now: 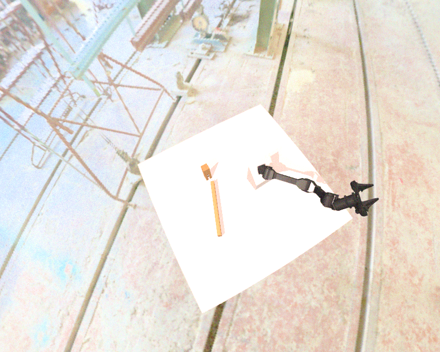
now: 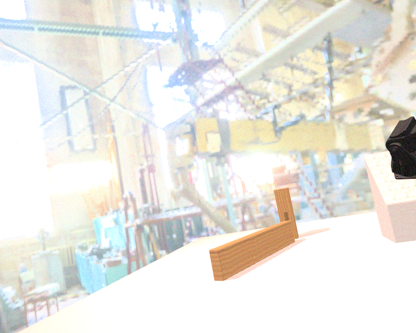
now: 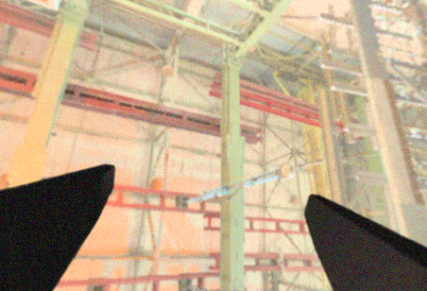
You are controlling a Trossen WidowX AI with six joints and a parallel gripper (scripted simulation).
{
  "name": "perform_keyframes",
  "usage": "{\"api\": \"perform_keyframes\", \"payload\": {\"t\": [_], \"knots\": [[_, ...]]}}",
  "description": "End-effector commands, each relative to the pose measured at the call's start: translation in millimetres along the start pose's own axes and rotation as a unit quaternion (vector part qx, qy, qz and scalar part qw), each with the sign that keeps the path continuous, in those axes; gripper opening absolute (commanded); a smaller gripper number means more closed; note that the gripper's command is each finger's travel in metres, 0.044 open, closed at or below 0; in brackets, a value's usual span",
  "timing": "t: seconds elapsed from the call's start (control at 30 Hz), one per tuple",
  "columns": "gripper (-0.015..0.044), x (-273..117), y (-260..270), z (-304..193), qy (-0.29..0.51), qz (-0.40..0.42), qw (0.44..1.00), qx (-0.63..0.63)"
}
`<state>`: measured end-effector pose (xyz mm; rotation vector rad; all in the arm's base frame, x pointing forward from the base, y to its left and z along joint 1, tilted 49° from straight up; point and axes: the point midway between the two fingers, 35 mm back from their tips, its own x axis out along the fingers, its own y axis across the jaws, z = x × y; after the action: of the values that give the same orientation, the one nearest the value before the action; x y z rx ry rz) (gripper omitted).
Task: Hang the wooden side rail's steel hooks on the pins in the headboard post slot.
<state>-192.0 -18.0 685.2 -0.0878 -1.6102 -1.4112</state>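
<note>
Fingers: the black fingers [image 1: 375, 192] were spread wide with nothing between them, out past the edge of the worktop [image 1: 273, 242] [image 2: 308, 294] and aimed away from the woodwork.

Arm: it ran from its foot near the middle of the worktop out toward that edge, probably a parked pose that left the wood free to be reached.

Block: the arm's foot stood on a pale block [image 2: 408, 224], presumably there to give it height.

Rail: the wooden rail [image 1: 216, 208] [image 2: 256, 250] stood on its long narrow edge on the worktop, one end close to the post. I judged that it was set upright so the fingers could take it across its thin width, and pointed so its hooks would face the slot.

Post: the wooden post [image 1: 205, 171] [image 2: 284, 204] rose upright at the rail's near end, the dark slot [image 2: 286, 216] showing just above the rail's top edge.

Hooks and pins: too small or hidden for me to make out; the rail looked unhung.

In the way: nothing I saw stood beside the rail's long sides, but the post itself closed off one end, and a careless approach could have knocked it.
</note>
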Motion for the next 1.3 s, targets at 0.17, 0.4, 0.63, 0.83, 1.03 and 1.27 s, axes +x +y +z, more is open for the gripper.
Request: {"api": "perform_keyframes", "payload": {"t": [0.17,0.4,0.63,0.83,1.03,1.27], "knots": [[0.044,-8.1,18.4,-19.3,0.001,0.031,0.998,-0.048],[0.044,-20.1,47.4,-60.6,0.015,0.083,0.99,-0.112],[0.044,-35.9,75.1,-110.8,0.034,0.14,0.973,-0.18],[0.044,-55.7,99.7,-165.8,0.052,0.198,0.943,-0.263],[0.044,-81.3,118.6,-222.0,0.067,0.26,0.902,-0.338],[0.044,-117.4,131.9,-286.5,0.084,0.332,0.844,-0.413]]}}
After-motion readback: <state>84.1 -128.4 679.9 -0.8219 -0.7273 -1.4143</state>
